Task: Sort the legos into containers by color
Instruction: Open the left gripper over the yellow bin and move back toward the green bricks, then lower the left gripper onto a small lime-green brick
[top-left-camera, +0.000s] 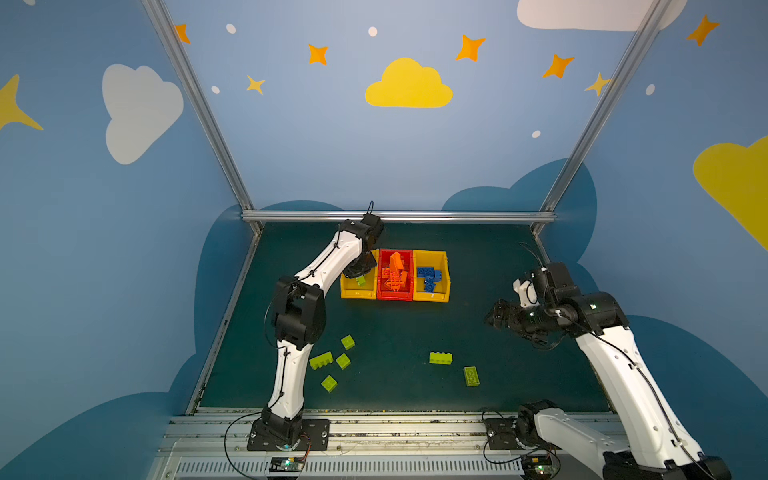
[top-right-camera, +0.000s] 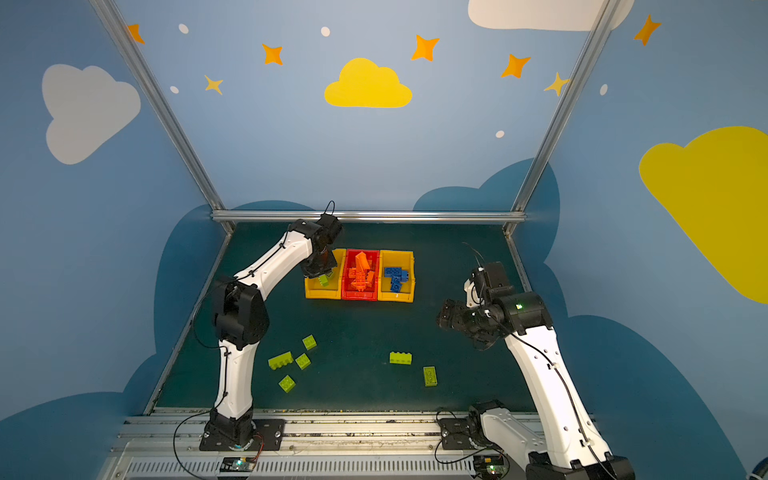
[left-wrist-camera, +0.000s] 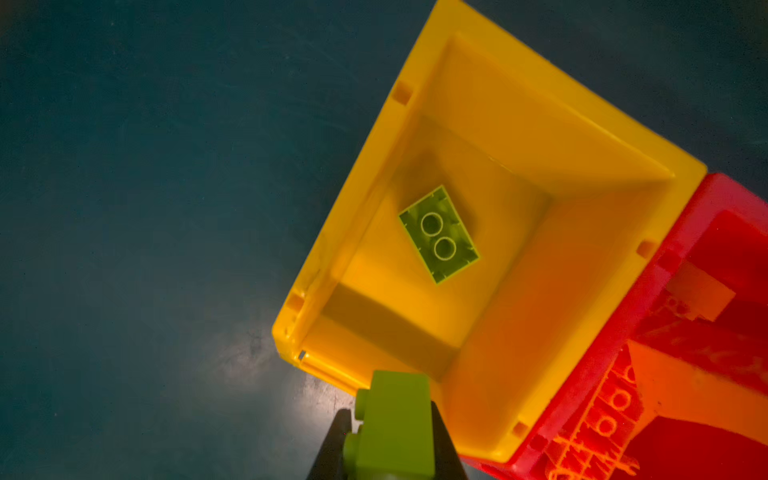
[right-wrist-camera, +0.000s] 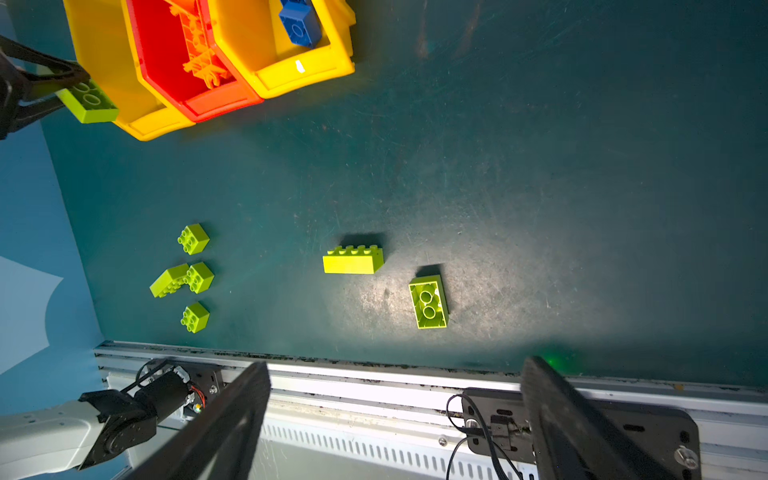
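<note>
My left gripper (left-wrist-camera: 388, 409) is shut on a lime green lego (left-wrist-camera: 395, 432) and hangs over the near corner of the left yellow container (left-wrist-camera: 365, 174). Another green lego (left-wrist-camera: 439, 235) lies upside down on that container's floor. In both top views the left gripper (top-left-camera: 360, 270) is above this yellow container (top-left-camera: 353, 294). The red container (top-left-camera: 395, 296) beside it holds orange legos (top-left-camera: 395, 272). The right yellow container (top-left-camera: 432, 297) holds blue legos (top-left-camera: 429, 277). Several green legos (top-left-camera: 440, 358) lie loose on the mat. My right gripper (top-left-camera: 496, 313) hovers open and empty at the right.
A group of loose green bricks (top-left-camera: 332, 361) lies beside my left arm's lower link (top-left-camera: 291, 365). Two more (right-wrist-camera: 353, 261) lie mid-mat near the front. A metal rail (top-left-camera: 395, 419) runs along the front edge. Frame posts and blue walls close in the sides and the back.
</note>
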